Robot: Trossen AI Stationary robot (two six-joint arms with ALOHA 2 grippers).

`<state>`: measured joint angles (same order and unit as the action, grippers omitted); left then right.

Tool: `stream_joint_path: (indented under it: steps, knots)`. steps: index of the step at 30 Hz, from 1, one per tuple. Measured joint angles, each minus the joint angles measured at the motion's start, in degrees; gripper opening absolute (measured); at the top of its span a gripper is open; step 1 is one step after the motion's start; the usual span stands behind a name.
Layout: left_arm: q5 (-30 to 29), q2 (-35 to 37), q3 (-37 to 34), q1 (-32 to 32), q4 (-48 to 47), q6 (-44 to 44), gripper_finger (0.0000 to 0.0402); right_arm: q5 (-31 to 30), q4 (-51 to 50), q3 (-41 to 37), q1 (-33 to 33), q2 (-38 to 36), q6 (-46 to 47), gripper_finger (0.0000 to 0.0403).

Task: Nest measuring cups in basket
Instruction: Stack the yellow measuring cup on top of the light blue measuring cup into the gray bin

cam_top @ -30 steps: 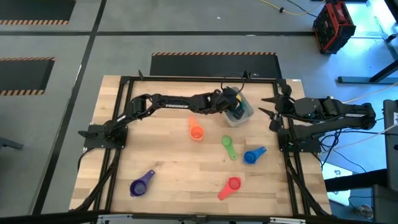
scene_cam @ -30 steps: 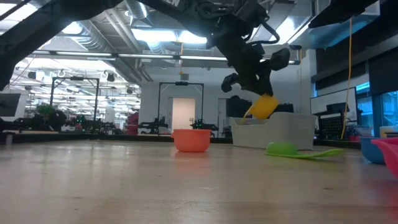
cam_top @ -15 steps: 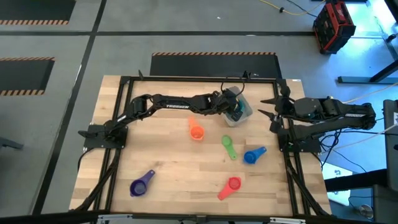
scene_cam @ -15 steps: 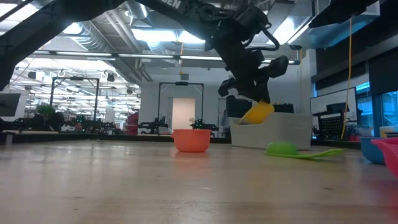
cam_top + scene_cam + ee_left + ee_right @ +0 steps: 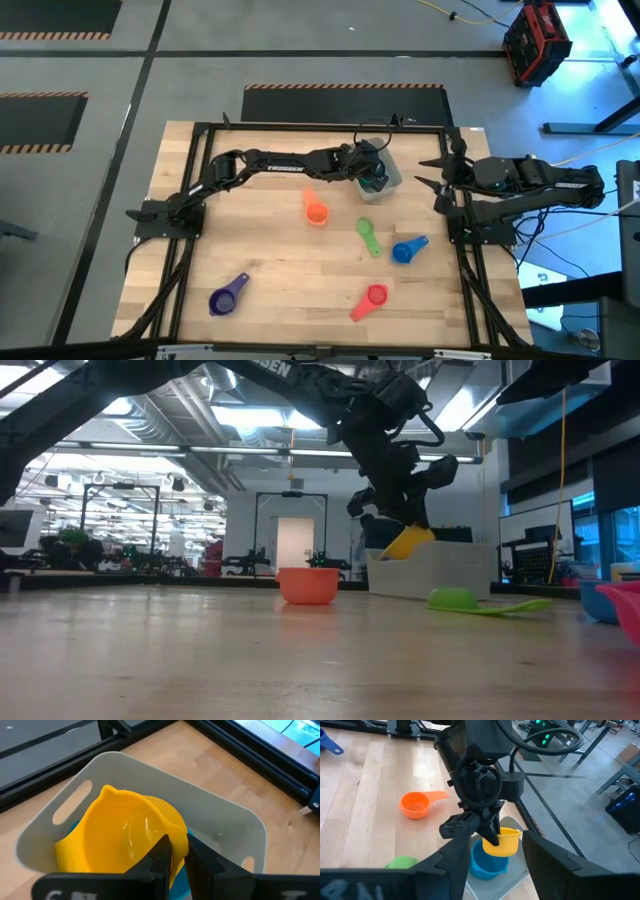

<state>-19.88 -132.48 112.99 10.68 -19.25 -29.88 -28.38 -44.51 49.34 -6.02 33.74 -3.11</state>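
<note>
While over the basket [image 5: 235,827] | left claw [image 5: 175,851] pinches yellow cup [image 5: 125,832] | right claw [image 5: 495,851] spread, parked aside

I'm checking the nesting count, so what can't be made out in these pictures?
- High view: the basket contents, covered by the left claw.
- Left wrist view: the light blue cup, mostly under the yellow cup.
- Low view: the red cup, cut by the edge.

Overhead, table-level and two close wrist views, all sharing basket [image 5: 385,178].
</note>
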Motion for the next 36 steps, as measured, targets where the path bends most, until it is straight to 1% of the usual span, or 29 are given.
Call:
stream_joint_path:
  steps: [3,5,13,20,25,32,34,36]
  knots:
    - [-0.03,-0.01,0.00,0.01,-0.02,0.95,0.0044,0.00,0.00,-0.02,0.00,0.00,-0.01,0.0184]
    - [1.00,-0.01,0.00,0.05,-0.02,2.89,0.0052,0.00,0.00,0.00,0.00,0.00,-0.04,0.0184]
    - [1.23,0.01,0.00,0.09,-0.02,3.51,0.0103,0.01,0.02,-0.01,0.00,0.00,-0.07,0.0184]
    - [1.10,-0.01,0.00,0.08,0.04,4.66,0.0137,0.04,0.02,0.00,0.00,0.00,-0.09,0.0184]
    - [1.13,-0.01,0.00,-0.15,1.75,10.72,0.0140,0.09,-0.07,0.00,0.00,0.00,-0.10,0.0184]
    - [1.58,-0.01,0.00,-1.10,1.75,18.16,0.0138,0.15,-0.33,0.00,0.00,0.00,-0.09,0.0184]
    - [0.36,0.01,0.00,-1.60,1.76,19.69,0.0138,0.15,-0.33,0.00,0.00,0.00,-0.09,0.0184]
    - [-2.44,0.00,0.00,-2.04,1.77,20.29,0.0138,0.15,-0.33,-0.01,0.00,0.00,-0.09,0.0184]
